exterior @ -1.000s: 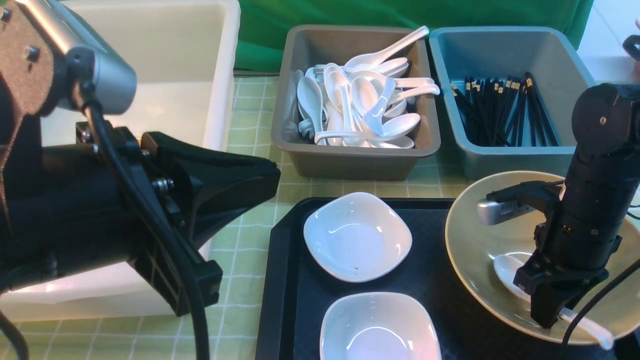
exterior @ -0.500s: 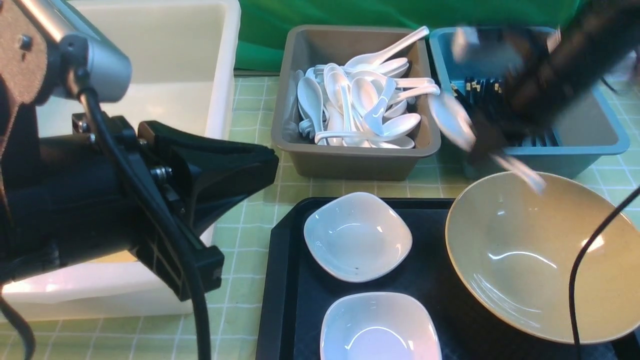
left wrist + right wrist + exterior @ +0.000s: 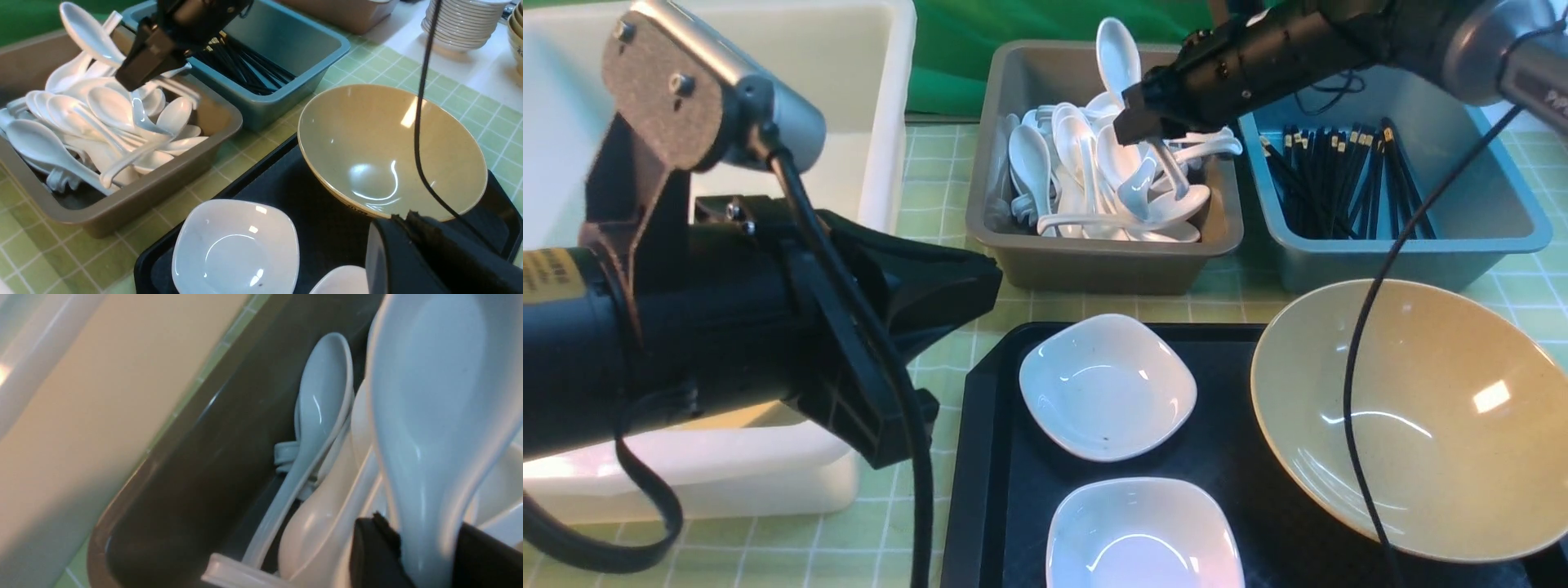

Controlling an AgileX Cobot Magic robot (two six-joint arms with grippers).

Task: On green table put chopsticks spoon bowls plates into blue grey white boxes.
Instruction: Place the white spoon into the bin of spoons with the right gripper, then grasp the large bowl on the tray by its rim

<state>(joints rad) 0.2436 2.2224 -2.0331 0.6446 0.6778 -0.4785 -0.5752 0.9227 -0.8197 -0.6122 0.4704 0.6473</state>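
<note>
**A:** What is taking up the most room?

**B:** The big milky-white plastic tub (image 3: pixel 882 122) is standing at the far left of the pale green grid-marked table (image 3: pixel 931 180). The flat black textured tray (image 3: pixel 988 457) is lying near the front, carrying the wide glossy tan-yellow bowl (image 3: pixel 1405 425) on its right side.

**A:** And the smaller bins?

**B:** The dark grey plastic bin (image 3: pixel 1094 265) is sitting at the back in the middle, holding a heap of white spoons (image 3: pixel 1086 188). The blue plastic bin (image 3: pixel 1405 253) is sitting just beside it on the right, with the thin black gold-banded chopsticks (image 3: pixel 1339 180) lying inside.

**A:** The dishes?

**B:** The small glossy white rounded-square plates are resting on the tray left of the bowl, one (image 3: pixel 1107 388) behind the other (image 3: pixel 1143 539).

**A:** What are the claws doing?

**B:** The right gripper (image 3: pixel 1137 122) is hanging over the grey bin. It is letting go of a glossy white soup spoon (image 3: pixel 1114 51) between its black fingers (image 3: pixel 376 559), scoop pointing up. The left gripper (image 3: pixel 992 286) is hovering in front of the tub, empty, with its jaws pressed together.
</note>
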